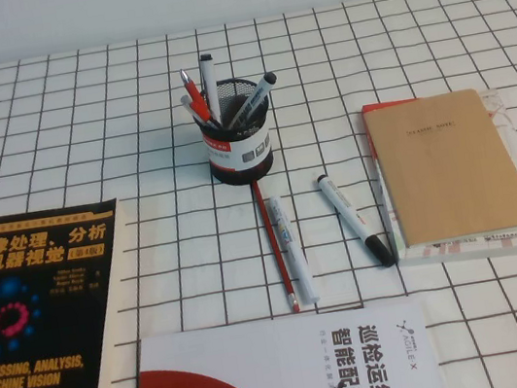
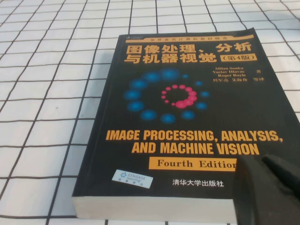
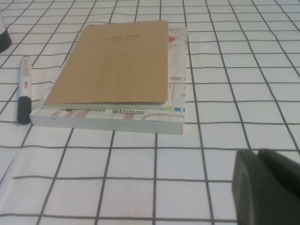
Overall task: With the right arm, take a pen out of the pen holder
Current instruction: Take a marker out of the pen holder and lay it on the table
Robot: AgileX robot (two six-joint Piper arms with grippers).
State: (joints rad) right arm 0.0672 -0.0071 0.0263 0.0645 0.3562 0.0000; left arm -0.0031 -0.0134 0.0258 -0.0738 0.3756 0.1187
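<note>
High view gives us the black mesh pen holder (image 1: 239,143) standing upright just above the centre of the frame on the checked cloth (image 1: 82,133). A red pen (image 1: 191,88), an upright marker (image 1: 208,76) and a slanted marker (image 1: 258,90) stick out of its top. Below the holder, three things lie flat on the cloth: a red pencil (image 1: 274,246), a white pen (image 1: 292,248) just beside it, and a black-capped marker (image 1: 353,220) further right. At the right of the frame we see a brown notebook (image 1: 449,164) lying on a thicker white book (image 1: 473,244). A black textbook (image 1: 37,318) fills the lower left, and a red and white booklet (image 1: 296,370) runs along the bottom edge.

In the right wrist view we find the right gripper (image 3: 258,157) over bare cloth in front of the notebook stack, its jaws pressed together on nothing, well apart from the pen holder.

In the left wrist view the left gripper (image 2: 265,161) covers a front corner of the black textbook; we cannot tell whether it is apart or together
</note>
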